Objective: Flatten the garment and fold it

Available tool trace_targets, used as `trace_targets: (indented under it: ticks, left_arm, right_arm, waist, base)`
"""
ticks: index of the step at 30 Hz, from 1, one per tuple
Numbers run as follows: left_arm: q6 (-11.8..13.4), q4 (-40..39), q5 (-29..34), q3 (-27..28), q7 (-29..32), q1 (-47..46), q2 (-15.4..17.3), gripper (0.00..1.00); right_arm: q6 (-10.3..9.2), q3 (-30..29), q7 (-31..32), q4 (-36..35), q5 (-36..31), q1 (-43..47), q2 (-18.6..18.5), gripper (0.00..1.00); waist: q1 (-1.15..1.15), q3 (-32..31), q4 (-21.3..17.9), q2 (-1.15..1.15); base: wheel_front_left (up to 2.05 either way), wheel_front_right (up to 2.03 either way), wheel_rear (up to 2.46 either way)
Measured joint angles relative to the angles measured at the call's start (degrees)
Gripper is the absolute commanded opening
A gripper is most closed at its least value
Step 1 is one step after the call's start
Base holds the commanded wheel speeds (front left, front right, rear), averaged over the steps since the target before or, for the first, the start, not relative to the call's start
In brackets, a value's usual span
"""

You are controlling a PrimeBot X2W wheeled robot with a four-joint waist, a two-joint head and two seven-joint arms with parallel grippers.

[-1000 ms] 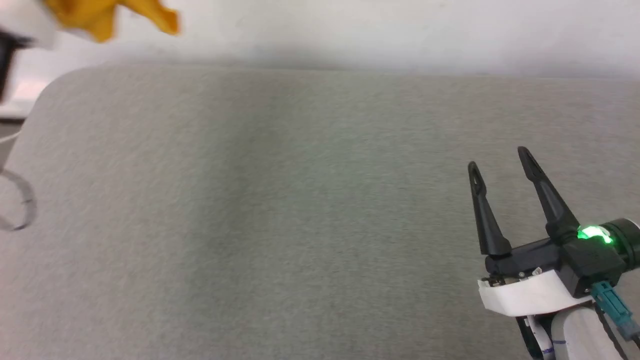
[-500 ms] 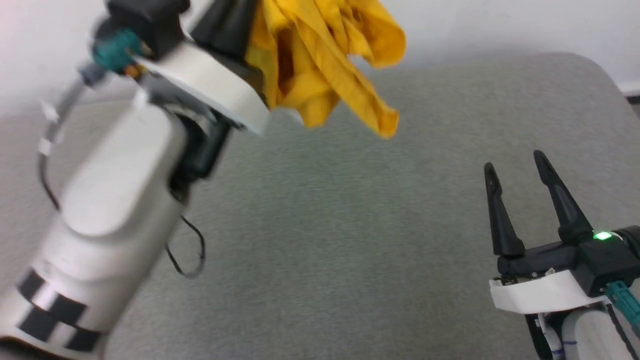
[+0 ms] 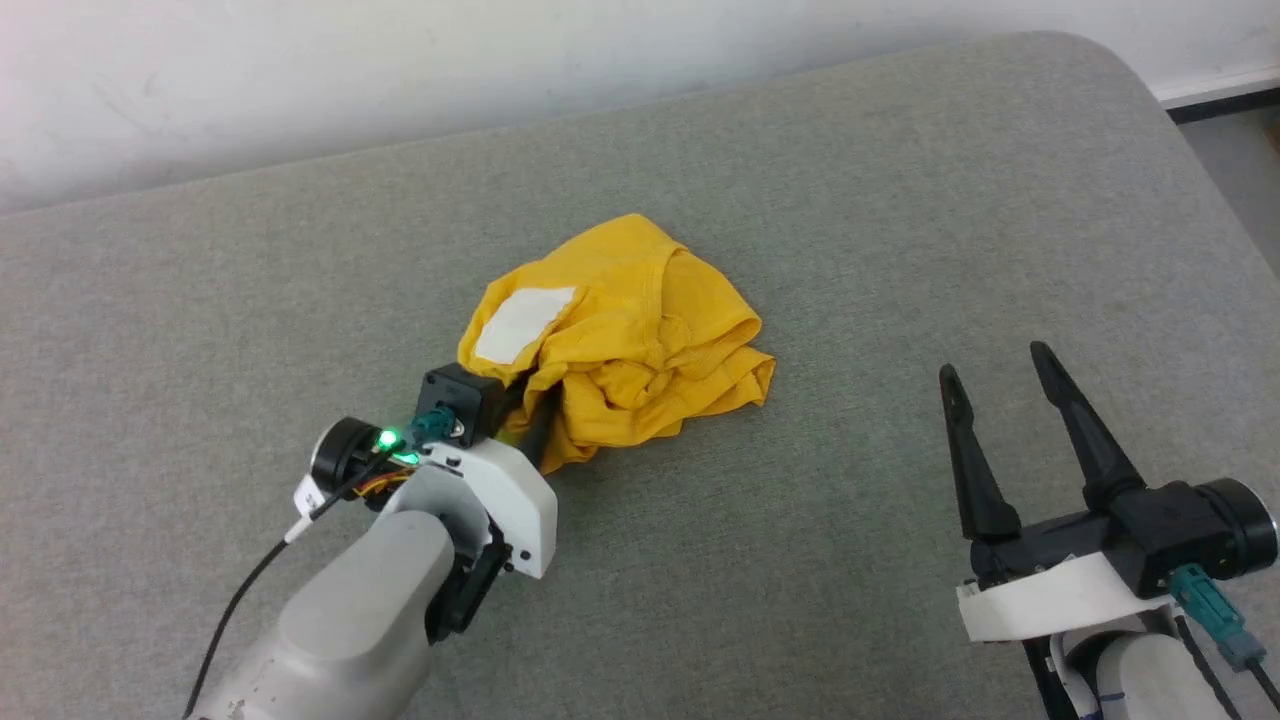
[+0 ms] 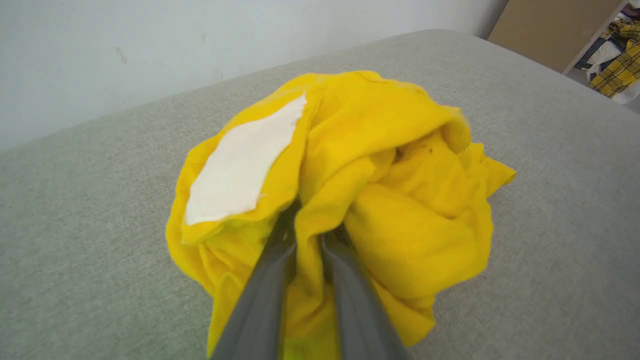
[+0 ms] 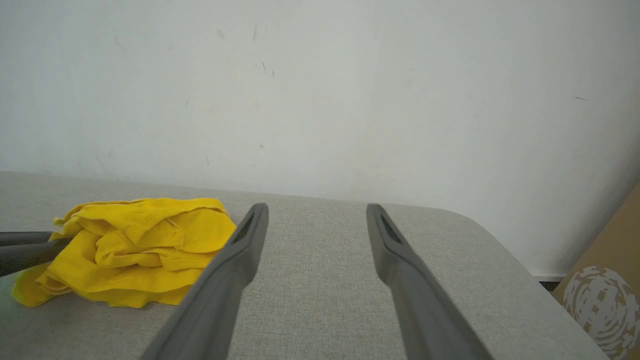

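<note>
Arm, L (image 3: 360, 590): comes up from lower-left corner in head view, green LED (image 3: 385, 438) lit at wrist. L claw (image 4: 312, 227): nosed into near-left edge of shirt (image 3: 640, 350), fingers close together but opening w/ a fold of yellow cloth loose betw. them, so letting go of shirt. Tips buried in fabric, can't see them.

Shirt: crumpled heap resting on grey pad (image 3: 850, 250), roughly mid-pad, a bit left of centre in head view. Not flattened, not folded. White patch (image 3: 522, 322) on upper-left of heap, facing up. Hems & seams bunched toward right side of heap.

R claw (image 3: 993, 360): at lower right, well apart from shirt, fingers spread wide, nothing betw. them. Tips point toward far pad edge & pale wall (image 3: 300, 80).

R wrist cam: shirt off to left of own fingers, L claw's dark fingers entering heap from left.
</note>
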Motion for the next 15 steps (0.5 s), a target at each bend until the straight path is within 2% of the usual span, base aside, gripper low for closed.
trace_targets:
  ticks: [3, 9, 12, 15]
  left_arm:
    - [-0.99, 1.53, 0.18, -0.23, -1.89, -0.01, -1.01, 1.00]
    - [-0.90, -0.79, 1.46, 1.60, -4.31, 0.00, -0.97, 1.00]
    - [0.44, -5.11, 2.83, 4.22, -4.72, 0.38, 0.18, 1.00]
    - [2.74, -11.78, 4.85, 9.12, -4.79, 2.77, 2.19, 1.00]
  right_arm:
    - [0.00, -0.02, 0.00, 1.23, -0.01, 0.01, -0.01, 1.00]
    - [0.00, -0.16, -0.01, 2.80, -0.67, 0.55, 0.02, 1.00]
    - [0.01, -0.62, 0.00, 3.30, -1.22, 1.70, 0.00, 1.00]
    - [0.00, -1.02, 0.00, 3.85, -1.74, 2.75, 0.00, 1.00]
  waist:
    - [0.00, -0.08, 0.68, 0.00]
    - [-0.01, -2.35, 2.64, 0.00]
    - [-0.01, -4.09, 4.11, 0.00]
    - [-0.01, -5.71, 5.91, 0.00]
  base:
    - [0.00, 0.00, 0.00]
    - [0.00, 0.00, 0.00]
    - [0.00, 0.00, 0.00]
    - [0.00, 0.00, 0.00]
